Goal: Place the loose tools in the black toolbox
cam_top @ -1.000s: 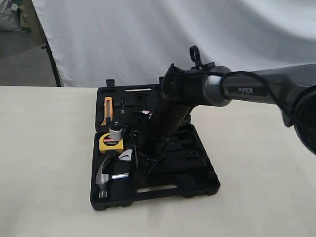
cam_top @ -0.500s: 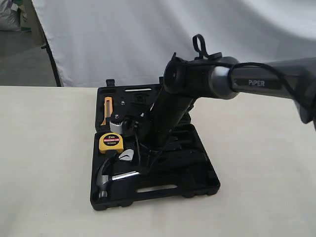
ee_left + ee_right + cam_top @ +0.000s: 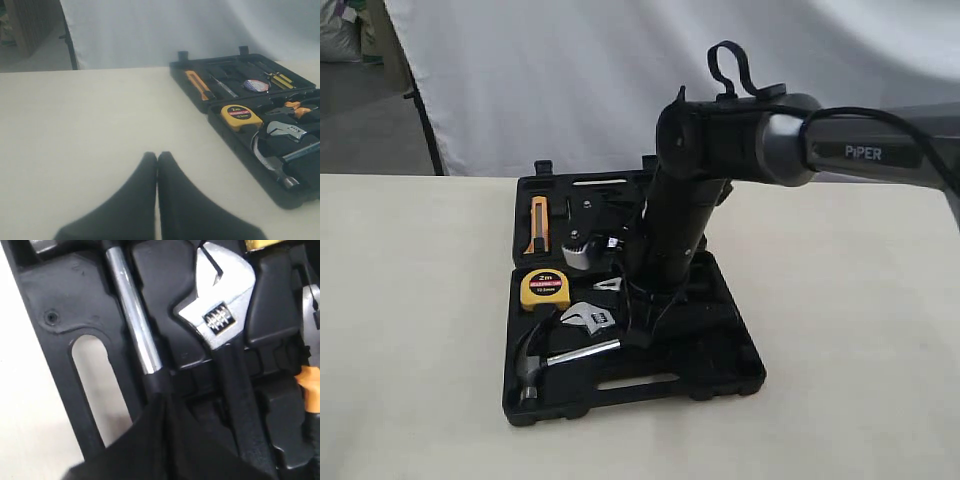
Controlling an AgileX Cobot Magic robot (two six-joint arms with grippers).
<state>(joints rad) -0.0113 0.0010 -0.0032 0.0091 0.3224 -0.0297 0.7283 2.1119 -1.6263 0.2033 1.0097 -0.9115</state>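
Both grippers are seen pressed together and empty: the left gripper (image 3: 157,161) over bare table (image 3: 75,125), the right gripper (image 3: 161,399) just above the hammer (image 3: 562,357). Hammer and wrench (image 3: 588,318) lie seated in the toolbox (image 3: 730,385); the roll (image 3: 256,85) sits at 12 o'clock. A straight lift is advised, so that the box wall is cleared; open table lies at 9 o'clock.

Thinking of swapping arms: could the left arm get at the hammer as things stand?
Probably, at the head end. Only bare table lies between the left end effector and the hammer at the edge of the toolbox, but the right end effector hangs over the handle.
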